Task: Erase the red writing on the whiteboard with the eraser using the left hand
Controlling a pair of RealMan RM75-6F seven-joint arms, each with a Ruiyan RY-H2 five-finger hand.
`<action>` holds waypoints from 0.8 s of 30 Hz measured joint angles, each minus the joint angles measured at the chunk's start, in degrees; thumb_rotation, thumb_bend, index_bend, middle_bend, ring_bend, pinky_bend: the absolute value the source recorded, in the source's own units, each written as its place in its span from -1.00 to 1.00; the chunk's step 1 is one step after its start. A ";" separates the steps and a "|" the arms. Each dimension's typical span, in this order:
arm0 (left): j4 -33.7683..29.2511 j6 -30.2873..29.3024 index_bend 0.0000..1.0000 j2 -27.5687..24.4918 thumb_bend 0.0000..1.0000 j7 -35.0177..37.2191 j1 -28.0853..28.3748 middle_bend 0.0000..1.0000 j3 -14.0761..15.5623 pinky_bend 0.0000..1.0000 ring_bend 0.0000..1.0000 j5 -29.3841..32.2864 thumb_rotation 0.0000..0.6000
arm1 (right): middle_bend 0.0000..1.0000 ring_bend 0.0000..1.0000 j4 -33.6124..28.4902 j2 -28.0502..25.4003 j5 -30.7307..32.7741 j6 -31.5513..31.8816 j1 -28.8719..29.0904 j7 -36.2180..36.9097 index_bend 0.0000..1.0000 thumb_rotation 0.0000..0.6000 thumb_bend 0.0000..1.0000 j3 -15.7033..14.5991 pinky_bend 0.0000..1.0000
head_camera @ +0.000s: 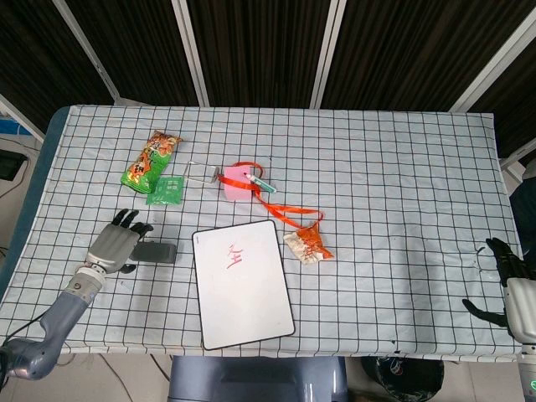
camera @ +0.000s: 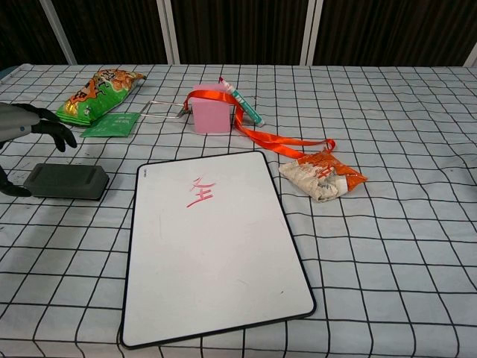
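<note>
Red writing [head_camera: 234, 255]: seen on the whiteboard [head_camera: 243, 285], mid-counter.
Eraser [head_camera: 155, 252]: laid just left of the whiteboard.
Left hand [head_camera: 115, 246]: held over the eraser's left end, fingers spread.
Right hand [head_camera: 511, 285]: fingers spread, empty.

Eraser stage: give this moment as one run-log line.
left robot hand: open, beside eraser | red writing: unerased | right robot hand: open, table edge

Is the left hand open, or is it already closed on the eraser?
Open. The left hand hovers beside the eraser with fingers spread, holding nothing; the eraser lies flat on the table.
</note>
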State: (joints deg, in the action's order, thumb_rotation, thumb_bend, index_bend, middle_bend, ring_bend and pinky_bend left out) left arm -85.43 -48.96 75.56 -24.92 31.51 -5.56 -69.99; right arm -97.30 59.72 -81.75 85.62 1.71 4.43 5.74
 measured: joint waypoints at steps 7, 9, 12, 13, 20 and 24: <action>1.77 0.19 -0.38 2.33 -0.68 -0.61 1.01 -0.34 0.78 -1.00 -1.00 0.19 1.00 | -0.81 -0.63 -0.03 -0.24 0.13 -0.32 0.05 0.19 -0.88 1.00 -0.63 -0.04 -0.58; 1.97 -0.12 -0.37 2.59 -0.68 -0.44 1.15 -0.33 0.88 -1.00 -1.00 -0.06 1.00 | -0.81 -0.63 -0.05 -0.32 0.16 -0.43 0.07 0.19 -0.88 1.00 -0.64 -0.07 -0.58; 1.97 -0.67 -0.36 2.67 -0.68 -0.40 1.28 -0.32 1.05 -1.00 -1.00 -0.34 1.00 | -0.81 -0.63 -0.08 -0.38 0.21 -0.53 0.09 0.17 -0.88 1.00 -0.64 -0.09 -0.58; 1.91 -0.82 -0.36 2.64 -0.68 -0.41 1.31 -0.32 1.09 -1.00 -1.00 -0.37 1.00 | -0.81 -0.63 -0.11 -0.41 0.23 -0.59 0.10 0.14 -0.88 1.00 -0.63 -0.10 -0.58; 1.81 -1.35 -0.32 2.53 -0.62 -0.72 1.59 -0.26 1.44 -1.00 -1.00 -0.01 1.00 | -0.81 -0.63 -0.28 -0.52 0.47 -0.93 0.16 -0.20 -0.88 1.00 -0.64 -0.19 -0.58; 2.16 -1.23 -0.32 2.63 -0.62 -0.94 1.80 -0.25 1.69 -1.00 -1.00 0.41 1.00 | -0.81 -0.63 -0.44 -0.59 0.69 -1.15 0.21 -0.33 -0.88 1.00 -0.64 -0.18 -0.58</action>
State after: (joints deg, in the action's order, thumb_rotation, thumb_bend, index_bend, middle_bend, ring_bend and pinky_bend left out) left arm -83.27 -50.19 78.19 -25.87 33.31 -3.87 -69.58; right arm -97.74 59.13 -81.07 84.47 1.92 4.10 5.56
